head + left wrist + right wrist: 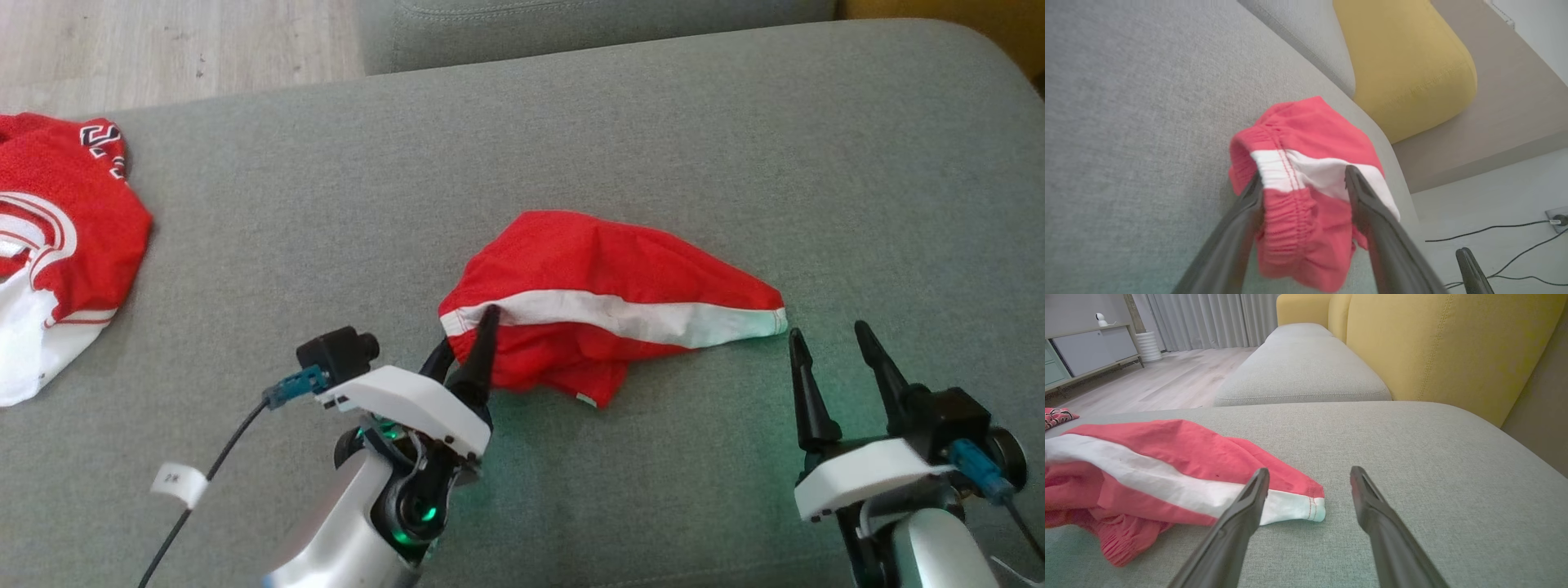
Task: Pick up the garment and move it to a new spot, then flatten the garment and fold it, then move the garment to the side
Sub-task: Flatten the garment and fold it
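Observation:
Red shorts with a white stripe (620, 261) lie crumpled on the grey sofa cushion (653, 122). My left gripper (467, 331) is at their left end, open, with its fingers straddling the gathered elastic waistband (1286, 228); cloth sits between the fingers (1249, 204). My right gripper (826, 329) stands open just in front of the white hem corner (1306, 508) at the right end of the shorts (1180, 449), touching nothing. The gap between its fingers (1241, 522) holds only bare cushion.
Another red and white garment (57, 220) lies at the cushion's far left edge. A yellow backrest (1433, 343) rises to the right, a second grey cushion (1298, 367) lies beyond, and wood floor (163, 41) is at the back left. Cables (1494, 228) run on the floor.

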Available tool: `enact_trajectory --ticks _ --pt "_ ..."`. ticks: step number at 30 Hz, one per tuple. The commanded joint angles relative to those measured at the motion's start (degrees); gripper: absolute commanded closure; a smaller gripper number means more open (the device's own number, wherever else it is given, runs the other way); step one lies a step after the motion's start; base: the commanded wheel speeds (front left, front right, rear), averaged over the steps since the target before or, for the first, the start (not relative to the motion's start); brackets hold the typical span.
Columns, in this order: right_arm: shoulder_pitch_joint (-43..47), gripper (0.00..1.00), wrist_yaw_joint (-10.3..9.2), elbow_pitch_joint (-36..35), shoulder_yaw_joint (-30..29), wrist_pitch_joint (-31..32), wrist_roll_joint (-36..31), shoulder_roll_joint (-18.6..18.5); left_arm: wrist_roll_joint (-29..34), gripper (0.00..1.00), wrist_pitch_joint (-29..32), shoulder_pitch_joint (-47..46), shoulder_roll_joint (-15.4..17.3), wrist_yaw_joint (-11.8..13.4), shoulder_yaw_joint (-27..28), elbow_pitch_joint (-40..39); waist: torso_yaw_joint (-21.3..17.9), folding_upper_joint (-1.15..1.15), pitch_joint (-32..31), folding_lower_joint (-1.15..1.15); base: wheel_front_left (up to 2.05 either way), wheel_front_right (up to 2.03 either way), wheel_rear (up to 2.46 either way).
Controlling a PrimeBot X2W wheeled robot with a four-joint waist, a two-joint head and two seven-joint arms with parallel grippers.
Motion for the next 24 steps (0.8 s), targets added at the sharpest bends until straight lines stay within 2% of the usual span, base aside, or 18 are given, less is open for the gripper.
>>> enact_trajectory --ticks 1,2,3,6,14,24 --pt "-2.3 0.00 0.43 -1.5 1.4 -0.6 -0.3 -0.4 -0.2 0.21 -1.3 -2.6 0.0 0.1 2.3 -1.5 -0.1 0.00 0.0 0.00 0.00 0.00 0.00" --pt "-2.3 0.00 0.43 -1.5 1.4 -0.6 -0.3 -0.4 -0.2 0.39 -2.1 -2.6 0.0 0.3 2.4 -1.4 -0.1 0.00 -0.1 0.00 0.00 0.00 0.00" --pt "-2.3 0.00 0.43 -1.5 1.4 -0.6 -0.2 -0.4 0.0 0.51 -2.8 -2.7 0.0 0.5 2.4 -1.2 -0.1 0.00 -0.1 0.00 0.00 0.00 0.00" --pt "-2.3 0.00 0.43 -1.2 1.1 -0.2 -0.3 -0.4 1.5 1.00 -5.3 -2.8 0.1 1.2 2.3 -0.4 -0.1 0.00 0.0 0.00 0.00 0.00 0.00" --pt "-5.9 0.00 0.43 3.3 -4.0 5.1 -2.0 -0.4 11.1 1.00 -12.0 -1.7 2.3 3.3 -2.5 0.6 1.0 0.00 0.8 0.00 0.00 0.00 0.00" --pt "-12.1 0.00 0.43 12.8 -3.3 10.4 -6.7 -0.4 14.3 1.00 -14.2 -1.0 2.1 4.2 -5.1 -0.2 2.9 0.00 2.6 0.00 0.00 0.00 0.00"
